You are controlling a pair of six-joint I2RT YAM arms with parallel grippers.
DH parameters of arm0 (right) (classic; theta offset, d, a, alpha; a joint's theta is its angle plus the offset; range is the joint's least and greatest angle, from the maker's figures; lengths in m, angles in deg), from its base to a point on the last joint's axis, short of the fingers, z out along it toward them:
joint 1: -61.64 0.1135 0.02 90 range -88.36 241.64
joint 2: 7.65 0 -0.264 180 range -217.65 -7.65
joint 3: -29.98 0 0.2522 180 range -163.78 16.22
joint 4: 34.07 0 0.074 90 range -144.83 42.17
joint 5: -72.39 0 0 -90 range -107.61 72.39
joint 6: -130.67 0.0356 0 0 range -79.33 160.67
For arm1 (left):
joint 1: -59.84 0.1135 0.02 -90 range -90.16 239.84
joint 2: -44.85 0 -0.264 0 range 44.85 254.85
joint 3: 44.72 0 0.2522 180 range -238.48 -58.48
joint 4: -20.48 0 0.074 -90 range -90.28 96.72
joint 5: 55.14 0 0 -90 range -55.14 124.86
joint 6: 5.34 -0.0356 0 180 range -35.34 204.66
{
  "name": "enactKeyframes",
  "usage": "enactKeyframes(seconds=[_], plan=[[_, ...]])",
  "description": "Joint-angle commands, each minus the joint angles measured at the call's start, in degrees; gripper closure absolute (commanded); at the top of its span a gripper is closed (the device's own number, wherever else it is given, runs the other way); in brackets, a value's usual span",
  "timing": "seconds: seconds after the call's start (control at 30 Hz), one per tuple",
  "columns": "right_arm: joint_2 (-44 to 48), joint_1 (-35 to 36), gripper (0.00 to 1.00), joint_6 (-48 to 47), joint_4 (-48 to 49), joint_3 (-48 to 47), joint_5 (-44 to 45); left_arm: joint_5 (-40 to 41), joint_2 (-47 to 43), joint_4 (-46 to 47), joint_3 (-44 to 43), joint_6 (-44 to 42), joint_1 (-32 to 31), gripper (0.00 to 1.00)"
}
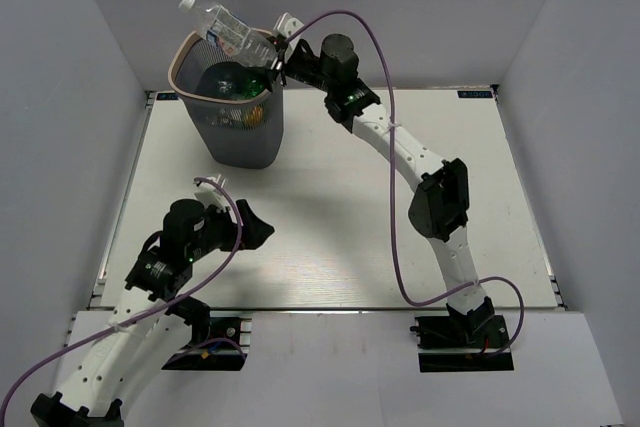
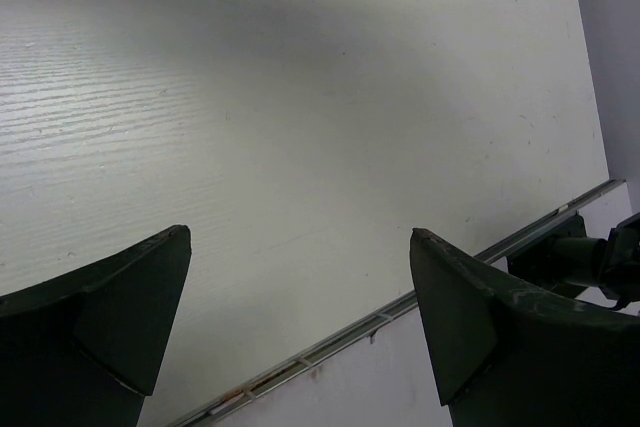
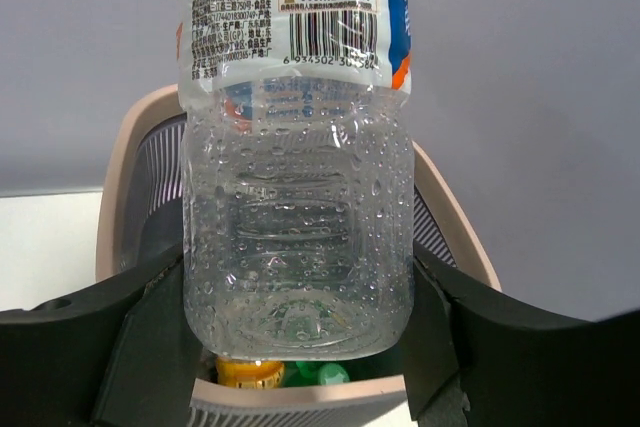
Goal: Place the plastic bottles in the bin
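Observation:
The bin (image 1: 240,132) stands at the table's far left, dark mesh with a beige rim (image 3: 455,215). Green bottles (image 1: 232,82) lie inside it, and a yellow cap (image 3: 248,371) and a green cap (image 3: 322,374) show at its near rim. My right gripper (image 1: 275,52) is shut on the base of a clear labelled bottle (image 1: 228,27) with a white cap, and holds it tilted over the bin's opening. In the right wrist view that bottle (image 3: 297,197) fills the centre between the fingers. My left gripper (image 1: 255,230) is open and empty, well above the bare table (image 2: 300,127).
Grey walls enclose the table on the left, back and right. The table's metal front edge (image 2: 400,307) runs just below the left fingers. A purple cable (image 1: 385,77) loops from the right wrist down to its base.

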Motion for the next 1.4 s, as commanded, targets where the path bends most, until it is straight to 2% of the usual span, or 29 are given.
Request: enactKeyframes(seconds=[0.0, 0.1, 0.2, 0.23, 0.27, 0.3, 0.33, 0.47, 0.57, 0.67, 0.7, 0.73, 0.8, 0.83, 0.87, 0.9, 0.93, 0.97, 1.03, 1.1, 1.13, 1.17, 1.37], plan=[[0.8, 0.8, 0.89, 4.1, 13.5, 2.9, 2.6, -1.3, -0.7, 0.2, 0.5, -0.6, -0.3, 0.00], [-4.3, 1.7, 0.85, 5.0, 11.3, -4.0, 3.2, -1.3, -1.7, -1.0, 0.5, -0.6, -0.3, 0.00], [-6.9, 2.6, 0.57, 4.7, 12.0, -6.0, 5.0, -1.8, -1.8, -2.6, 0.0, -0.6, -0.3, 0.00], [-6.6, 2.9, 0.40, 4.4, 12.6, -4.3, 5.5, -1.8, -2.3, -2.6, 0.0, -0.6, -0.3, 0.00], [-6.5, 3.2, 0.31, 4.4, 13.5, -2.7, 6.6, -1.8, -2.3, -3.5, -0.6, -0.6, -0.3, 0.00], [-6.5, 3.2, 0.17, 4.3, 13.9, -2.4, 7.0, -1.8, -2.3, -4.0, -0.6, -0.6, -0.3, 0.00], [-6.6, 3.4, 0.10, 4.4, 13.7, -2.3, 7.6, -1.8, -2.8, -4.0, -1.2, -0.6, -0.3, 0.00], [-6.1, 3.2, 0.10, 4.8, 13.2, -3.6, 8.6, -1.3, -3.3, -4.0, -1.7, -0.6, -0.3, 0.00], [-2.4, 2.8, 0.10, 5.3, 13.4, -1.6, 9.1, -1.3, -2.7, -1.8, -1.7, -0.6, -0.3, 0.00], [8.4, 2.5, 0.10, 6.0, 13.4, 6.8, 13.0, -1.8, -1.6, -0.1, -1.7, -0.6, -0.3, 0.00], [10.7, 2.5, 0.10, 3.6, 11.4, 10.0, 15.2, -1.8, -1.6, 0.7, -2.3, -1.3, -0.3, 0.00], [17.0, 2.6, 0.10, 2.5, 7.4, 11.8, 18.1, -1.8, -1.1, 1.2, -3.1, -1.3, -0.3, 0.00], [20.7, 2.5, 0.10, -0.9, -2.2, 13.2, 21.2, -1.3, -0.3, 2.0, -3.9, -1.9, -0.3, 0.00], [25.5, 2.2, 0.10, -1.4, -9.1, 15.7, 23.1, -2.2, 0.4, 2.8, -3.9, -2.7, -0.3, 0.00], [27.1, 2.2, 0.10, -2.2, -18.0, 16.8, 29.9, -2.2, 1.0, 3.8, -3.9, -2.7, -0.3, 0.00], [28.7, 2.2, 0.10, -2.1, -21.8, 18.5, 31.9, -2.9, 1.0, 5.9, -3.9, -2.7, -0.3, 0.00], [34.5, 2.1, 0.10, -0.8, -29.3, 26.9, 34.2, -3.7, 1.0, 7.1, -3.9, -2.7, -0.3, 0.00], [36.9, 2.0, 0.10, -0.6, -30.1, 31.2, 40.0, -3.7, 1.5, 8.2, -3.9, -2.7, -0.3, 0.00], [46.2, 2.0, 0.10, -1.5, -27.3, 52.8, 43.5, -4.4, 2.8, 9.5, -3.9, -2.7, -0.3, 0.00], [58.1, 2.1, 0.10, -1.9, -25.8, 64.3, 43.8, -5.0, 4.4, 10.1, -4.5, -2.7, -0.3, 0.00], [60.5, 1.9, 0.10, -1.1, -26.7, 69.2, 45.0, -5.0, 4.9, 10.6, -5.1, -2.7, -0.3, 0.00], [66.4, 2.2, 0.10, -0.7, -28.3, 72.4, 45.4, -5.0, 4.9, 10.6, -6.0, -2.7, -0.3, 0.00], [79.8, 1.5, 0.10, 3.1, -29.2, 82.6, 44.1, -4.5, 7.6, 9.6, -9.2, -3.4, -0.3, 0.00]])
